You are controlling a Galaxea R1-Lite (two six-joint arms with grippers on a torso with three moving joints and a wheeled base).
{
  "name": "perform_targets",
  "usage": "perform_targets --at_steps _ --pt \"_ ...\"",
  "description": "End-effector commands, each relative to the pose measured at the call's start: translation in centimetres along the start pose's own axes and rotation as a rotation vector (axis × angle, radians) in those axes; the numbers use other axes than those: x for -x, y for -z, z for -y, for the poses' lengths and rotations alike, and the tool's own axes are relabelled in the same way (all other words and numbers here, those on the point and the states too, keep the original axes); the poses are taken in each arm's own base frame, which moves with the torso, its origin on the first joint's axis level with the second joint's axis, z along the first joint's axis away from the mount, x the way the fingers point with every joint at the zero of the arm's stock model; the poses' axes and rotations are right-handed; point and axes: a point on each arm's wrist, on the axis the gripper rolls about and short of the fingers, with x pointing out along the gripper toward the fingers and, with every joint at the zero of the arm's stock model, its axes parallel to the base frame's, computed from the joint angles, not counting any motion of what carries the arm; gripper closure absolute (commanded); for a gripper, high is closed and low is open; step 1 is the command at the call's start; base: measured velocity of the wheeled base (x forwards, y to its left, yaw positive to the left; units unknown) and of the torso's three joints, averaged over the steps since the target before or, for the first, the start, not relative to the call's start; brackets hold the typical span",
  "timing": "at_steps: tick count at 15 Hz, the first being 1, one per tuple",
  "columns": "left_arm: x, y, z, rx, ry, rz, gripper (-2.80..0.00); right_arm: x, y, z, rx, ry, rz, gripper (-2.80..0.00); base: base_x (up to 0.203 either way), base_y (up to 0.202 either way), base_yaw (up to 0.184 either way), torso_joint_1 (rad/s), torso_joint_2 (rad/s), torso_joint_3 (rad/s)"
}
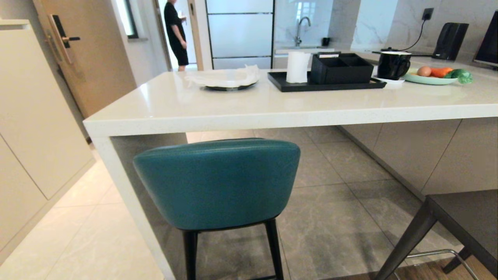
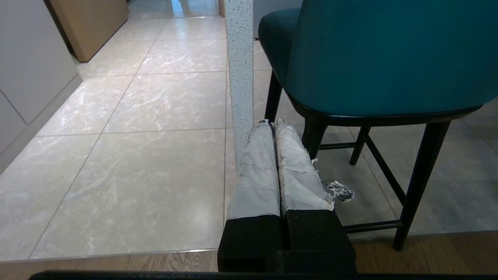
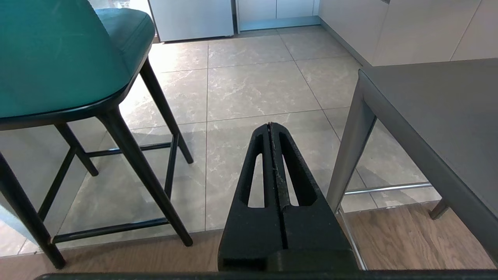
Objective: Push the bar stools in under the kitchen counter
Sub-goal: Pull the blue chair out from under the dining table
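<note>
**Two stools in front of the counter, both end effectors clenched and empty**

The teal stool (image 1: 218,182) stands near the left end of the kitchen counter (image 1: 272,111), its rounded, curved back turned toward the camera and its seat facing away, under the slab. The top of its back sits just below the counter's near edge, and the white side panel (image 2: 239,74) rises just to its left. The upholstery is smooth teal leather over a thin black frame, with slim black legs (image 3: 128,151) splayed slightly and joined by low crossbars. It stands upright on grey stone tiles, its near legs close to the line where the tiles meet wood flooring.

The dark grey stool (image 1: 463,221) is at the near right, well apart from the teal one. It shows a flat square-edged grey surface, a tapered grey leg and a metal footrest bar (image 3: 385,188).

The counter's long axis runs left to right; its thick top is glossy off-white.

The left end effector (image 2: 272,124), its fingers wrapped in frayed grey tape, is pressed closed on nothing, low beside the side panel. The right end effector (image 3: 270,126) is likewise clenched and empty, low between the two stools.
</note>
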Motion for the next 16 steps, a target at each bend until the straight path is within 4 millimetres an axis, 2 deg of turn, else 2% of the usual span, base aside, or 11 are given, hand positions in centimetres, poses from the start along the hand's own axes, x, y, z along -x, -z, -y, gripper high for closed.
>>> perform_targets --at_steps 1,7,8,9,11,12,14,16 --pt "0.0 0.0 0.0 0.001 -0.002 0.0 0.0 0.0 0.0 0.0 0.0 -0.001 -0.002 0.0 0.0 0.0 0.0 0.0 0.0 0.0" --pt "0.0 0.0 0.0 -0.001 0.001 -0.003 0.0 0.0 0.0 0.0 0.007 0.001 -0.001 0.0 0.0 0.0 0.0 0.0 0.0 0.0" --pt "0.1 -0.2 0.0 -0.013 0.001 0.003 0.0 0.2 -0.5 0.0 0.018 0.001 0.014 0.0 0.0 0.0 0.0 0.0 0.0 0.0" --pt "0.2 -1.2 0.0 -0.013 0.009 0.021 0.0 0.4 -1.9 0.0 0.024 -0.002 0.031 0.0 0.0 0.0 0.0 0.0 0.0 0.0" --pt "-0.1 -4.6 0.0 0.03 0.024 0.008 0.0 -0.3 -4.3 -0.1 0.019 -0.011 -0.04 0.0 0.0 0.0 0.0 0.0 0.0 0.0" --pt "-1.1 -6.2 0.0 0.059 0.028 -0.041 0.0 -1.1 -5.3 -0.1 0.013 -0.014 -0.095 0.0 0.0 0.0 0.0 0.0 0.0 0.0" --pt "-4.8 -8.2 0.0 0.091 0.03 -0.179 0.0 -3.7 -6.8 -0.1 0.003 -0.017 -0.234 0.0 0.0 0.0 0.0 0.0 0.0 0.0" --pt "-8.9 -8.5 0.1 0.097 0.034 -0.268 0.0 -6.6 -7.5 -0.1 -0.005 -0.012 -0.345 0.0 0.0 0.0 0.0 0.0 0.0 0.0"
